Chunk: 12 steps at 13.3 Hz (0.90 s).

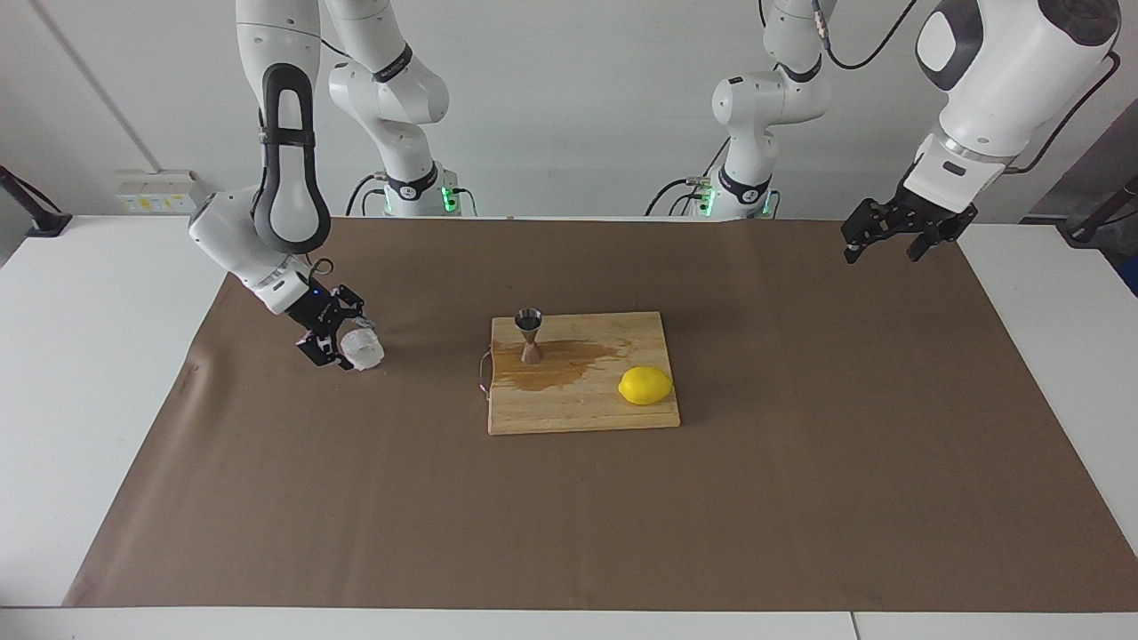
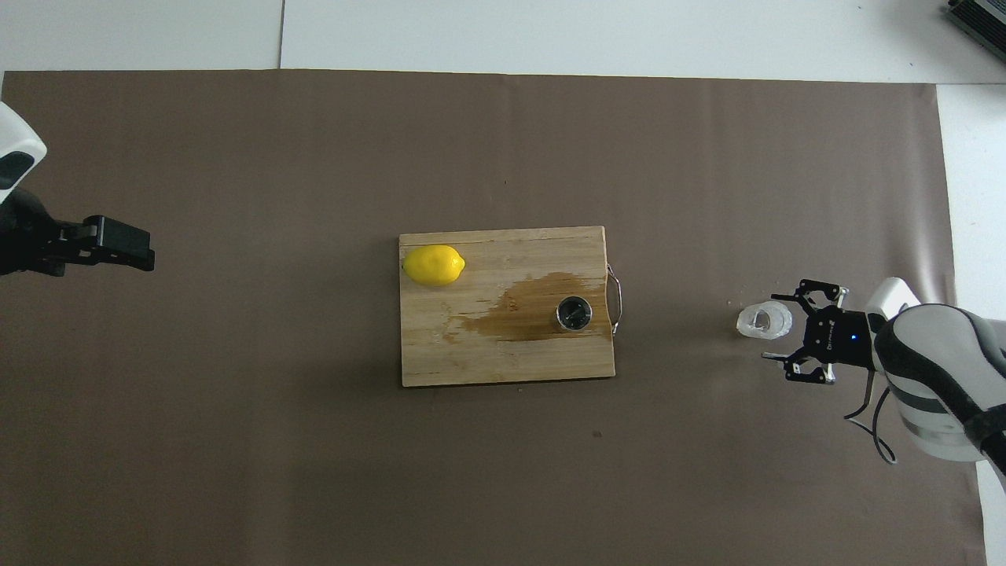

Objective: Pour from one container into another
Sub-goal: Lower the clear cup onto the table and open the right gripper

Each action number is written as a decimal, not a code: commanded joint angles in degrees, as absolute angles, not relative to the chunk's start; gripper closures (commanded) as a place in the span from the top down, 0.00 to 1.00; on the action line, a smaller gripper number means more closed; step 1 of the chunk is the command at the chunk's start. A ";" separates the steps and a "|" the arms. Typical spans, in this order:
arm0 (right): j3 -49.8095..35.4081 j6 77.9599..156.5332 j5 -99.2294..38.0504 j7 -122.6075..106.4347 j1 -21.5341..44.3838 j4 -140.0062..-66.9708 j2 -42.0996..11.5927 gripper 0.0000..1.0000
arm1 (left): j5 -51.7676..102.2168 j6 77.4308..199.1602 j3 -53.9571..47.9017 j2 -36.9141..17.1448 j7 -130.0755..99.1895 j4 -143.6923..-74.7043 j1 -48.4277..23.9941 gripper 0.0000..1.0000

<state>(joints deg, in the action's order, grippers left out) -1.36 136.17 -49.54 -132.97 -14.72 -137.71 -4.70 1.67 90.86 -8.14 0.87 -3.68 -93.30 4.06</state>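
Right gripper (image 1: 336,348): low at the worktop, toward the right arm's end of the brown paper; its jaws stand wide apart and grip nothing.
Clear cup (image 1: 363,349): upright on the brown paper, at the mouth of the right jaws; in the overhead view (image 2: 764,321) it sits just past the fingertips, nearer one finger than the other, with a visible gap on both sides. Whether a fingertip touches its wall I cannot tell.
Jigger (image 1: 530,335): upright on the cutting board, well apart from the right jaws and far from the left jaws, at the board's edge toward the right arm's end; seen from above (image 2: 574,313) its open top shows as a round grey mouth.
Cutting board (image 1: 582,409): lies at the middle of the worktop between the two sets of jaws, its wire handle on the edge toward the right jaws.
Wet stain (image 1: 569,360): a dark brown patch spreads over the board around the jigger's foot and on toward the lemon.
Lemon (image 1: 645,386): on the board, at the corner away from the right jaws, apart from the jigger.
Left gripper (image 1: 898,233): waits raised over the brown paper's edge at the left arm's end, with nothing between its jaws; they are open.
Brown paper (image 1: 800,498): covers the white worktop under everything.
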 commanded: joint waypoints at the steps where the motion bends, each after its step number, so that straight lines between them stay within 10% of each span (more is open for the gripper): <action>1: -1.32 133.86 -50.46 -134.65 -16.95 -137.03 -3.25 1.00 | 2.29 91.41 -8.00 2.46 -4.22 -95.10 4.13 1.00; 12: -1.23 119.64 -32.65 -113.16 -23.47 -122.72 0.52 1.00 | 2.37 91.41 -8.00 2.46 -4.22 -95.10 4.13 1.00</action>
